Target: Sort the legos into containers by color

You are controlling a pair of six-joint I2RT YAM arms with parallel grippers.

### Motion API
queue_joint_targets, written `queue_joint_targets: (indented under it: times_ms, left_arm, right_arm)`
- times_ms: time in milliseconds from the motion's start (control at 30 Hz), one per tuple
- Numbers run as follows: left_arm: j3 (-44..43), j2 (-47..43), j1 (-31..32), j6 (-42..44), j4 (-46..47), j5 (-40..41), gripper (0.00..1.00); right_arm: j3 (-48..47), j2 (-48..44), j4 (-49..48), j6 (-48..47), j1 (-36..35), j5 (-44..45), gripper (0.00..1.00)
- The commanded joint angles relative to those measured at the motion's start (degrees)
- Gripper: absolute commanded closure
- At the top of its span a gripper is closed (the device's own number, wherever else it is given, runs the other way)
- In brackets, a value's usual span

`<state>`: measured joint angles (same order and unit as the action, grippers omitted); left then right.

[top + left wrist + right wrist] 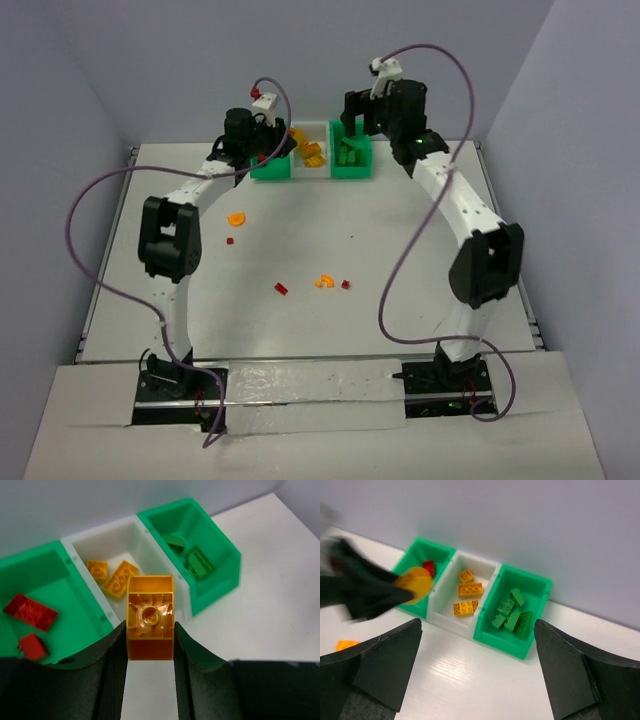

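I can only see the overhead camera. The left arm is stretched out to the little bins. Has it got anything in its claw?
Observer: Yes. Its wrist camera shows the left gripper shut on an orange brick, hollow underside facing the lens.
Visitor: The arm hides the bin beneath it. Is anything in there?
Observer: The left green bin holds two red bricks.
Visitor: And the other claw?
Observer: The right gripper is open, with nothing between its fingers.
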<state>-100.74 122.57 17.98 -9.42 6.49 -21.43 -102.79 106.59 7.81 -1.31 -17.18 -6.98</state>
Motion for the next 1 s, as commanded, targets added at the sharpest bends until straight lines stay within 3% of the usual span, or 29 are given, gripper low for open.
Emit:
queue_joint_targets:
  times_ms: [0, 133, 300, 433, 600, 700, 800, 900, 967]
  left_arm:
    - [-15.1, 11.3, 1.4, -0.2, 4.7, 5.2, 1.00]
    - [-23.7, 18.1, 2.0, 0.4, 5.3, 5.8, 1.00]
    - [-28.5, 22.9, 3.1, 2.7, 8.8, 8.4, 0.86]
    - [-29.1, 24.1, 3.8, 4.6, 10.6, 10.2, 0.49]
    - [-29.7, 23.1, 3.9, 8.0, 10.4, 11.7, 0.29]
    - [-30.9, 22.1, 3.8, 12.0, 8.5, 12.5, 0.25]
    - [-28.9, 18.9, 2.7, 10.6, 6.1, 13.2, 0.25]
    - [-20.7, 7.6, -1.0, 5.9, 1.2, 4.2, 0.25]
    - [-13.5, -0.9, -4.3, 8.2, -5.2, -4.2, 0.26]
  right_arm:
    - [9.9, -12.7, 3.2, -1.3, 1.9, 0.6, 0.00]
    - [17.8, -19.5, 5.3, -3.7, 3.1, 1.3, 0.00]
    - [24.3, -24.5, 7.3, -4.8, 4.2, 1.4, 0.00]
    - [25.7, -25.1, 7.6, -4.8, 4.3, 0.6, 0.00]
    - [25.0, -24.2, 9.1, -4.7, 4.2, -0.9, 0.00]
    - [25.0, -24.2, 10.1, -4.7, 4.3, -1.8, 0.00]
    - [25.7, -25.0, 11.4, -5.2, 4.2, -3.2, 0.00]
    - [26.5, -25.9, 13.7, -7.6, 4.1, -5.9, 0.00]
    - [26.6, -25.6, 16.1, -8.9, 3.8, -7.4, 0.00]
